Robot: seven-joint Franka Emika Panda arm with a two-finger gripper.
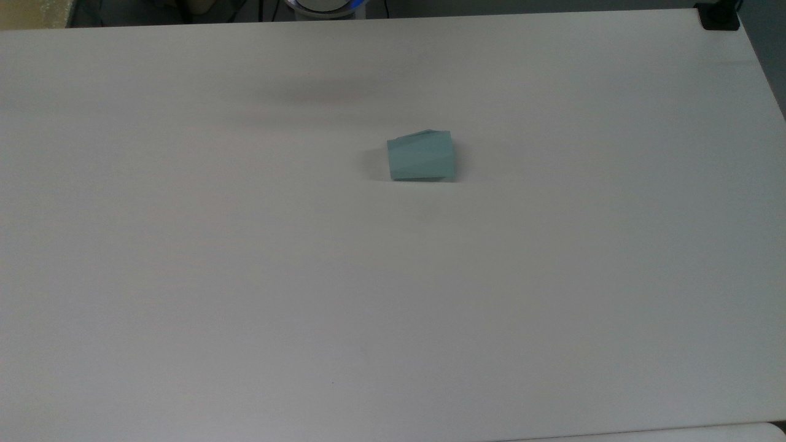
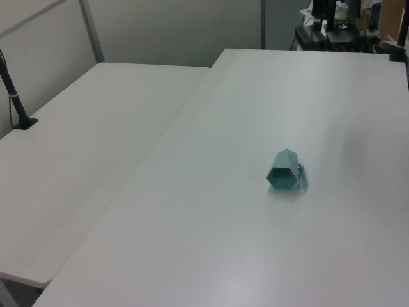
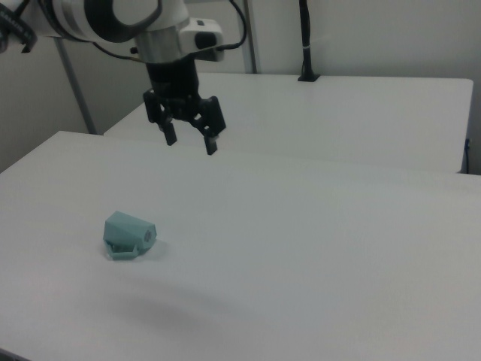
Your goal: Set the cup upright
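The cup [image 1: 422, 156] is small, pale teal-green and faceted, and it lies on its side near the middle of the white table [image 1: 245, 276]. In the left view the cup [image 2: 284, 171] turns a hexagonal end toward the camera, with its small handle on the left view's right. In the right view the cup [image 3: 128, 235] rests at the lower left. My gripper [image 3: 191, 143] hangs open high above the table, up and to the right view's right of the cup, with nothing between its fingers.
A second white table [image 2: 77, 147] adjoins the first along the left view's left. A black clamp [image 1: 718, 18] sits on the table's corner at the top view's upper right. The robot's base [image 1: 325, 5] is at the top view's upper edge.
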